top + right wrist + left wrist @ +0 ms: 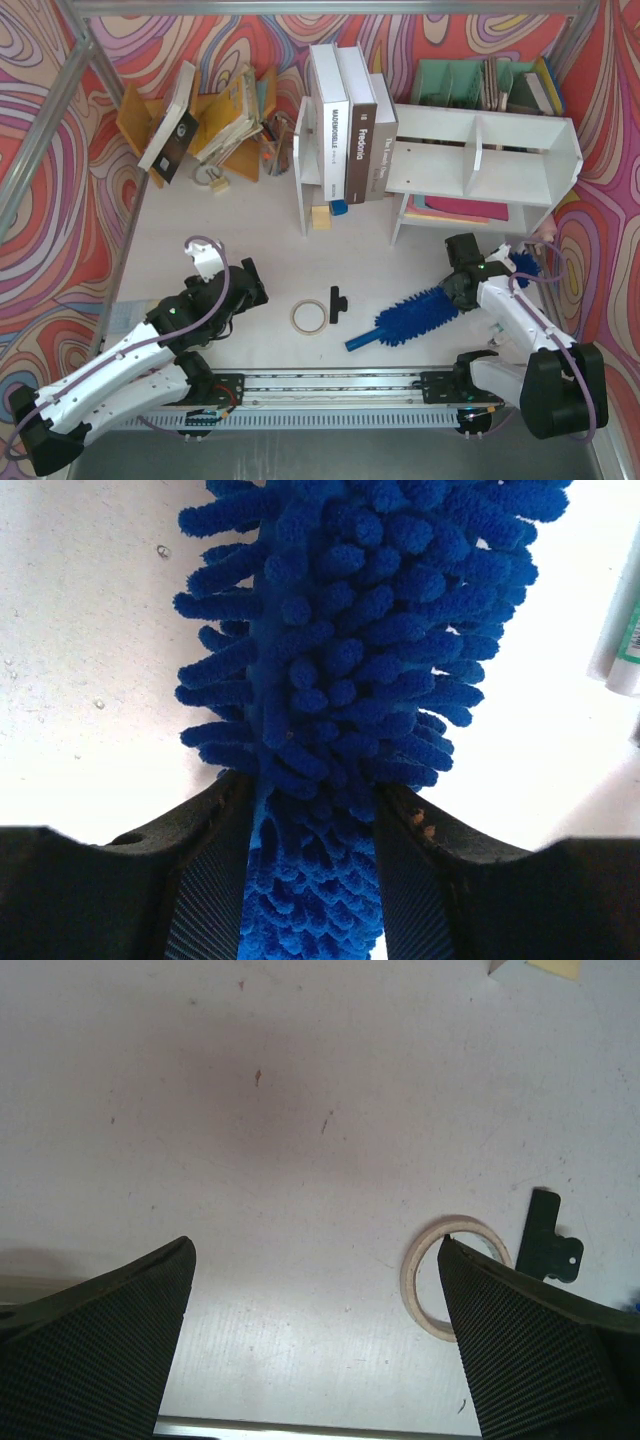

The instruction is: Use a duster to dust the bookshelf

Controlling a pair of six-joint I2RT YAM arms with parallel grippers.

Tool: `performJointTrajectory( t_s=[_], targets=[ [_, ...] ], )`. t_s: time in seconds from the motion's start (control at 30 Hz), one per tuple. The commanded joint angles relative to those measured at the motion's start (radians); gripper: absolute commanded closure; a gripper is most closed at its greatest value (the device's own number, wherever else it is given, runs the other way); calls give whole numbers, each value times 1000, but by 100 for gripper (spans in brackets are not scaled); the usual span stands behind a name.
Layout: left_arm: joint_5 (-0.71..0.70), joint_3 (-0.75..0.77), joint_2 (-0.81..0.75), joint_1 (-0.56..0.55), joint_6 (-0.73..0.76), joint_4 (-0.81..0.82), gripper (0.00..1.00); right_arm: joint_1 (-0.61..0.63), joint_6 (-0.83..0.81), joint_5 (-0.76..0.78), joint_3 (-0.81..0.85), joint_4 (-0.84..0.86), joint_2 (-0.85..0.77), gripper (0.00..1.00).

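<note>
Your duster (420, 312) on the worktop (250, 215), long axis diagonal, handle pointing near-left, fluffy head far-right, right jaws clenched on that head, left jaws released, holding nothing.

Duster (330, 650): head cut off by the right wrist view's top and bottom edges.
Tape ring (410, 1282): right side hidden behind a finger (530, 1350) of the left gripper (315, 1242).
Book spines (358, 140): small print unreadable.

A beige ring of tape (308, 317) lies flat on the white table (250, 225), with a black plastic clip (336, 303) just right of it. Well beyond the ring to the left stands a yellow-orange wooden book rack (135, 115) holding leaning books. Well beyond the ring to the right stands a teal slotted file organizer (450, 82).
</note>
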Motion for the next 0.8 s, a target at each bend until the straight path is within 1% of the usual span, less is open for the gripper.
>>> performJointTrajectory(
  t_s=[0.0, 0.13, 0.27, 0.47, 0.77],
  targets=[
    [26, 25, -6, -3, 56, 17, 2, -8, 21, 13, 39, -58, -24, 88],
    [69, 58, 12, -3, 113, 42, 2, -8, 9, -2, 67, -79, -58, 93],
    [123, 111, 74, -3, 155, 58, 2, -8, 3, -6, 83, -102, -94, 100],
    [186, 197, 189, -34, 216, 87, 2, -8, 5, -5, 96, -134, -136, 100],
    [247, 354, 358, -141, 324, 114, 2, -8, 3, -20, 126, -161, -189, 100]
  ],
)
